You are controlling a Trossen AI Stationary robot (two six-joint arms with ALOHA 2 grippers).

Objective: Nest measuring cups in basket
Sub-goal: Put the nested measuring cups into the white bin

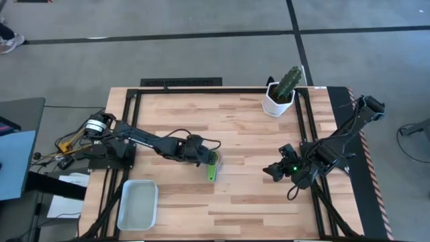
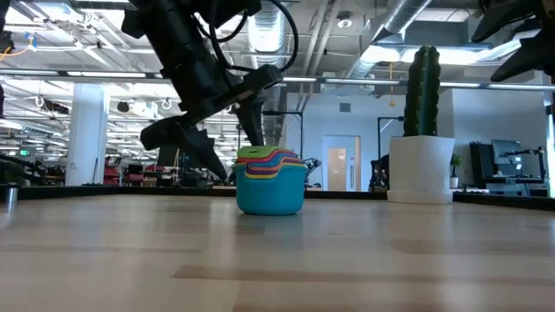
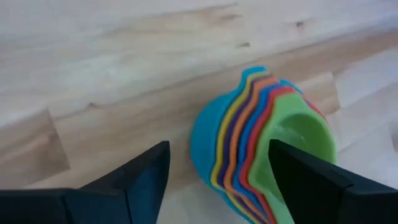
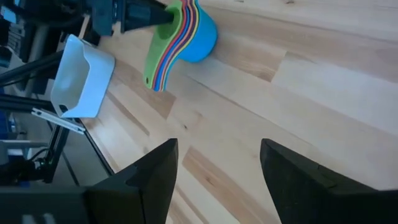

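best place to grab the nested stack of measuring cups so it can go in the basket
Probably across the round bowls of the stack of measuring cups, coming from above. The cups sit upright, nested inside the teal one, whose wall gives two opposite faces, while the fanned handles look flimsier. The left hand, open, is already beside it; the basket sits empty.

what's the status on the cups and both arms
Left gripper jaws open, at the nested measuring cups mid-table. Right gripper jaws open, empty, off to the side. Basket holds no cups. Nothing between stack and basket.

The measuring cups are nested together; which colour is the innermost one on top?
The green cup: it sits inside all the others, its bowl open to view, while the teal cup is outermost.
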